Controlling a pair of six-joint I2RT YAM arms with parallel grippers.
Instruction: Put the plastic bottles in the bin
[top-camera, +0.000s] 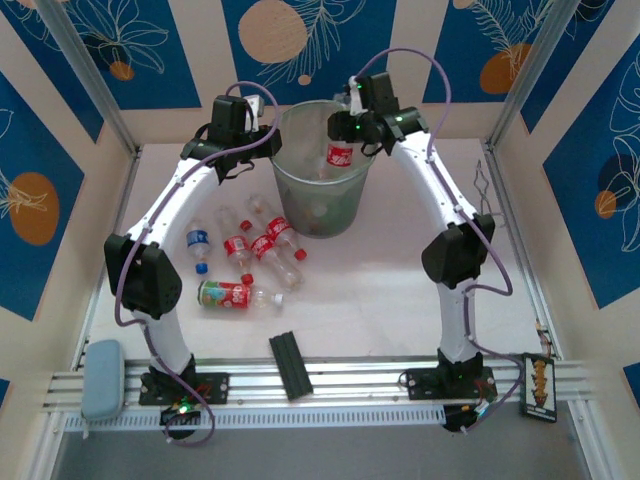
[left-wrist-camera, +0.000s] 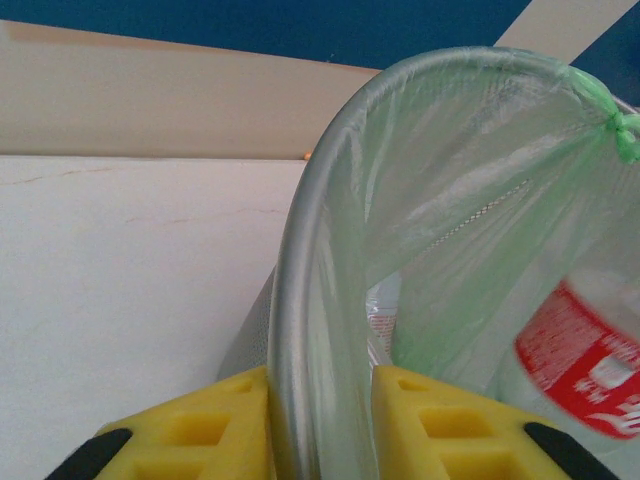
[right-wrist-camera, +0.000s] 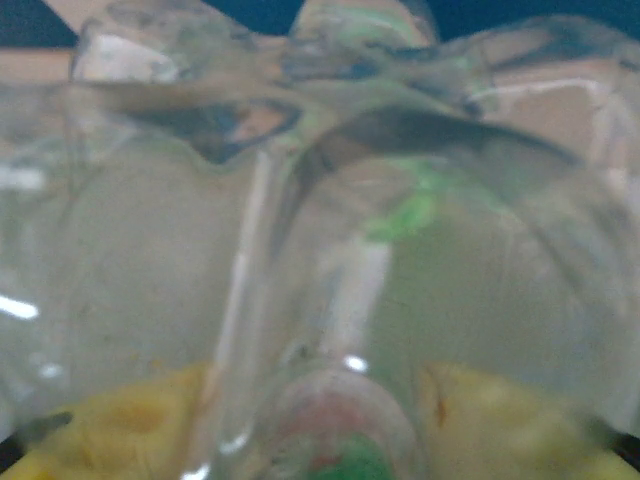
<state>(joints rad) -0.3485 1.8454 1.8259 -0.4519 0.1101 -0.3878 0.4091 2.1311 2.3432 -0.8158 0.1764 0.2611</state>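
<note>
**Drop the held bottle — release inside the rim**

Loose bottles (top-camera: 238, 246) lie near-left on the table (top-camera: 400, 300), not yet binned. Farther back, the left gripper (left-wrist-camera: 320, 425) is clenched on the left rim of the bin (top-camera: 322, 212), steadying it — that pinch should hold. The right gripper (top-camera: 347, 140) hangs over the bin mouth, fingers (right-wrist-camera: 500, 420) grasping a red-labelled bottle (top-camera: 340, 156). Best to open only once the bottle is below the rim and clear of the liner (left-wrist-camera: 450, 200), so it can't bounce out.

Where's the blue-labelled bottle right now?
Top view: the blue-labelled bottle lies on the table, left side, between the left arm and the red-labelled bottles.
</note>
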